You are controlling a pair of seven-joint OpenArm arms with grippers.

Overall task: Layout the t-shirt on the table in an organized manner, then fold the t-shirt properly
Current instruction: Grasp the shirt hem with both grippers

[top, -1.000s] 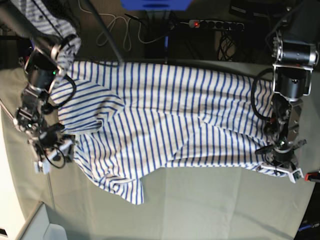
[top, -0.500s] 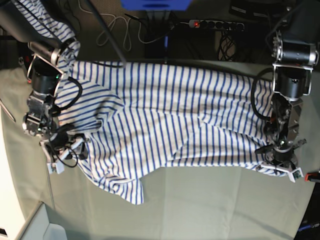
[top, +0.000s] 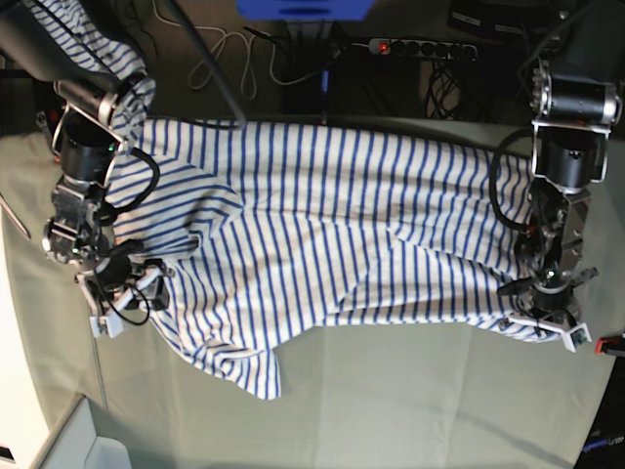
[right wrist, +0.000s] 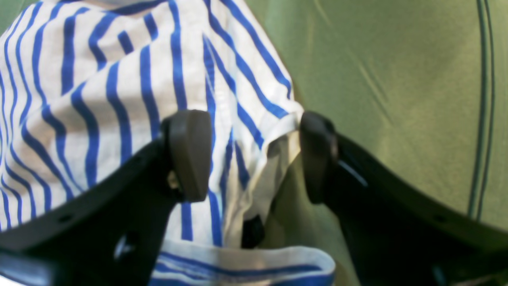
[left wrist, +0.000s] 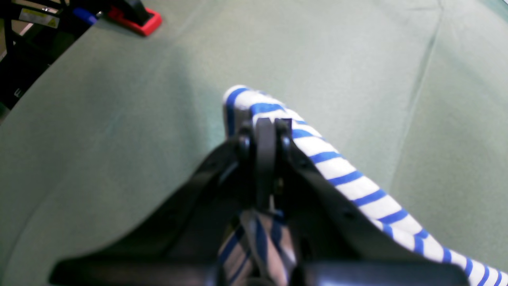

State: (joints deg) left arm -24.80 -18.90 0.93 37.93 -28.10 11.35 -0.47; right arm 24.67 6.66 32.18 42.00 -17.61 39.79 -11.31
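Note:
The white t-shirt [top: 332,234] with blue stripes lies spread across the grey-green table [top: 410,401], still wrinkled, with a flap hanging toward the front edge. On the base view's right, my left gripper [top: 547,327] is shut on the shirt's corner; the left wrist view shows the striped t-shirt [left wrist: 337,159] pinched in the left gripper [left wrist: 265,131]. On the base view's left, my right gripper [top: 127,298] stands open at the shirt's edge. In the right wrist view the right gripper [right wrist: 254,159] straddles a fold of the t-shirt [right wrist: 119,79], its fingers [right wrist: 188,153] apart.
A red clamp [left wrist: 137,18] sits at the table edge near my left gripper, also the red clamp [top: 610,344] in the base view. A power strip [top: 410,46] and cables lie behind the table. More striped cloth [top: 68,34] drapes over the right arm at top left.
My right gripper has shifted right and slightly forward onto the shirt's edge, and its jaws have spread wider. The left gripper has stayed shut on the corner, barely moving.

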